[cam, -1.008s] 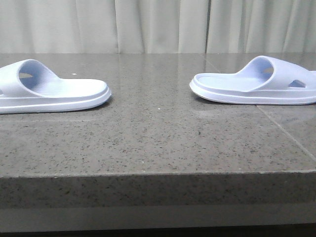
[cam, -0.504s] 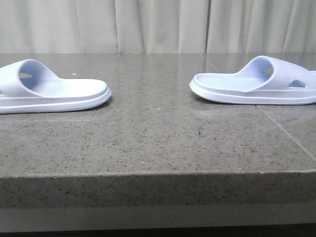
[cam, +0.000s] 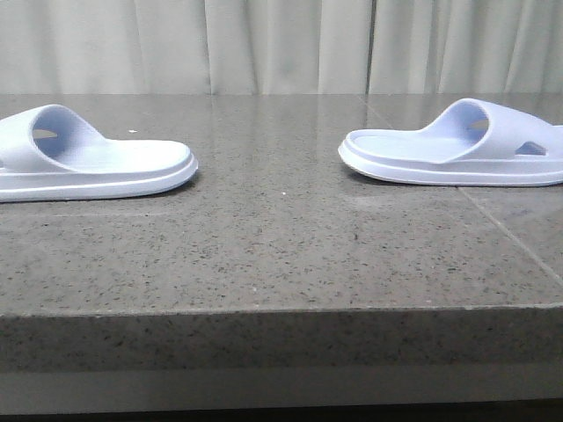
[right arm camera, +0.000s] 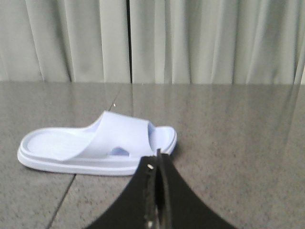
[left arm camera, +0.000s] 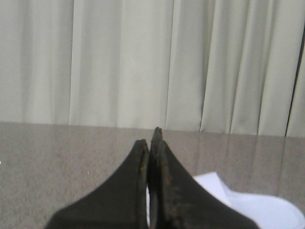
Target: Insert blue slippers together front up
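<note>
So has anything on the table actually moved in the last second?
Nothing visibly changed. The left slipper and the right slipper lie flat and apart on the stone table, heels facing each other, just as before. No arm has entered the front view.

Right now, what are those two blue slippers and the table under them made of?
The left slipper and the right slipper look like soft molded foam: matte, one pale blue piece each, with thick rounded soles and no seams. It could be rubbery plastic instead. The table looks like polished stone, perhaps granite: grey with dark specks and a glossy top that mirrors the curtain.
</note>
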### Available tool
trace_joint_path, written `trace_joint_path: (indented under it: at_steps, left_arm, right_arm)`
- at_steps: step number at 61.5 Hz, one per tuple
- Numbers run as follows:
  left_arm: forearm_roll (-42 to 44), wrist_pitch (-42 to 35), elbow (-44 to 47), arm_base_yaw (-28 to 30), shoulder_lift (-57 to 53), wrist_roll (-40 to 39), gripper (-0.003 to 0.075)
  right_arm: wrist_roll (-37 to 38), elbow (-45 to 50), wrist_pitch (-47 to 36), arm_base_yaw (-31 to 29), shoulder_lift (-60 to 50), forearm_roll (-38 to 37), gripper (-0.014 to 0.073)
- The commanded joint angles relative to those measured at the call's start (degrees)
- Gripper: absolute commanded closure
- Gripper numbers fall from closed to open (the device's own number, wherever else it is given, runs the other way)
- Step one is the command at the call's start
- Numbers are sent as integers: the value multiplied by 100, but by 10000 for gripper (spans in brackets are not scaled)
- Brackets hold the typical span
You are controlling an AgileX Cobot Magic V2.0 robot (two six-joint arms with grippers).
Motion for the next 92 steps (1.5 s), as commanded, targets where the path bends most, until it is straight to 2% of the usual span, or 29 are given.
trace_joint_path:
  at_steps: [1,19,29,44,72,78,81,86,90,92]
  left_arm:
    - [-35,72,-786,-43,99,3,741]
    - [18,2319,-2842,-43,1315,3,741]
    - [18,3330,-3496,-43,2092,3,741]
    - [18,3511,-3510,-43,2769,3,741]
    - [-26,3467,-3510,-43,3012,3,735]
    - [-15,3467,-3510,-43,3012,3,659]
    - [22,3467,-3510,-43,3012,3,577]
    - [23,3456,-3510,-43,3012,3,382]
    - [23,3447,-3510,-43,3012,3,267]
    - [23,3447,-3510,-43,3012,3,237]
  right_arm:
    - [-15,-700,-163,-17,32,22,712]
    - [-15,-2218,813,-17,1187,5,712]
    - [-15,-2760,1452,-17,1875,5,712]
    - [-15,-2773,2073,-17,2616,5,712]
    - [-15,-2773,2743,-17,3228,5,705]
    - [-15,-2773,2743,-17,3235,5,617]
    - [-15,-2773,2743,-17,3235,5,529]
    - [-15,-2773,2743,-17,3235,5,349]
    - [-15,-2773,2743,-17,3235,5,222]
    - [-15,-2773,2743,-17,3235,5,182]
